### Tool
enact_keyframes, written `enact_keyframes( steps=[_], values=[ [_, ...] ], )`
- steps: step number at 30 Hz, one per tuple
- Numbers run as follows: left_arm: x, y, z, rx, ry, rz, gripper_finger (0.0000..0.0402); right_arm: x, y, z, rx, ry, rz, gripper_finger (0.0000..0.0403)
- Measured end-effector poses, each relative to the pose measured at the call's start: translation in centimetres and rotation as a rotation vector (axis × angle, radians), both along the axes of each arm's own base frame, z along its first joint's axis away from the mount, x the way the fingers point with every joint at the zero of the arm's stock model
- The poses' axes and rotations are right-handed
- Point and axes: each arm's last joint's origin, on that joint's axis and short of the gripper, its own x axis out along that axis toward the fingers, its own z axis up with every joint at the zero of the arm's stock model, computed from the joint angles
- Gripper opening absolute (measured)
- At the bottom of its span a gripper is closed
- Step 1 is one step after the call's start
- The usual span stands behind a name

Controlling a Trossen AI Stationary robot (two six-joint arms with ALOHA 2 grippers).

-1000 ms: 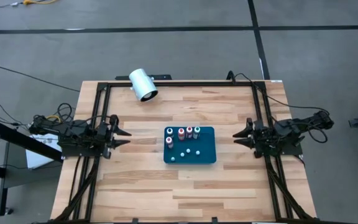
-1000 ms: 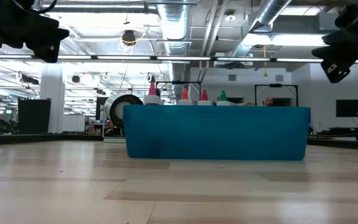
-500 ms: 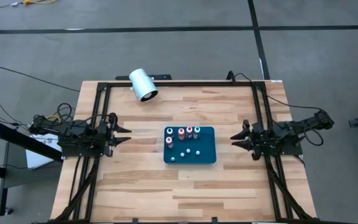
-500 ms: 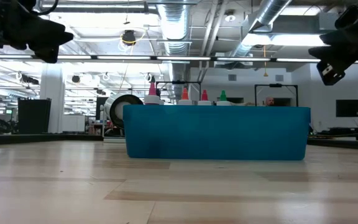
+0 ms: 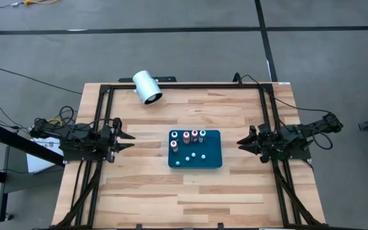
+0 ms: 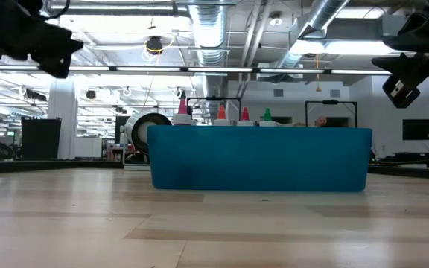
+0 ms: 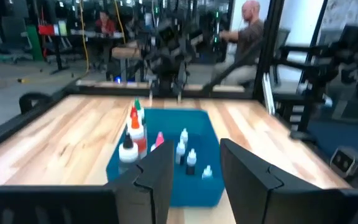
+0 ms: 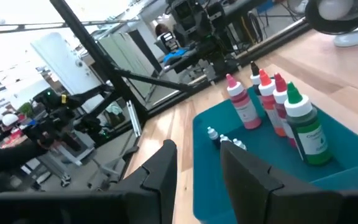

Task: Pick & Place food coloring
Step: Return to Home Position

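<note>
The food coloring bottles (image 5: pixel 186 137) stand in a teal tray (image 5: pixel 212 160) at the table's middle. Taller ones with red and green caps are along its far and left sides, and tiny ones (image 5: pixel 195 154) sit on its floor. Their caps (image 6: pixel 221 113) stick up over the tray wall (image 6: pixel 259 160) in the low view. My left gripper (image 5: pixel 126 138) hovers open to the left of the tray, and my right gripper (image 5: pixel 242 140) hovers open to its right. Both point at the tray and are raised off the table (image 6: pixel 58 52) (image 6: pixel 402 85). The wrist views show the bottles (image 7: pixel 134 129) (image 8: pixel 277 99) ahead of each gripper's fingers.
A big white cylinder (image 5: pixel 147 87) lies on its side at the far left corner of the table. A black frame (image 5: pixel 184 85) runs along the far edge and down both sides. Bare wood lies around the tray. People (image 7: pixel 252 31) are in the room beyond the table.
My right gripper has edged a little toward the tray and dipped slightly. The tray and bottles have stayed put.
</note>
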Motion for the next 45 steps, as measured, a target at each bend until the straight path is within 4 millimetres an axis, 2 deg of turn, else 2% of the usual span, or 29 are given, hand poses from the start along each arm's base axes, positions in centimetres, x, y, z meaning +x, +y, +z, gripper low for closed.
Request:
enact_keyframes(
  steps=[12,45],
  values=[
    [-0.3,0.1,-2.7,0.070,0.278,-0.001,0.0122,0.0,0.0,0.0,-0.001,0.001,-0.002,0.0113],
    [-0.4,0.1,-2.7,0.075,0.298,-0.001,0.0122,0.0,0.0,-0.1,-0.002,0.004,-0.002,0.0113]
  ],
)
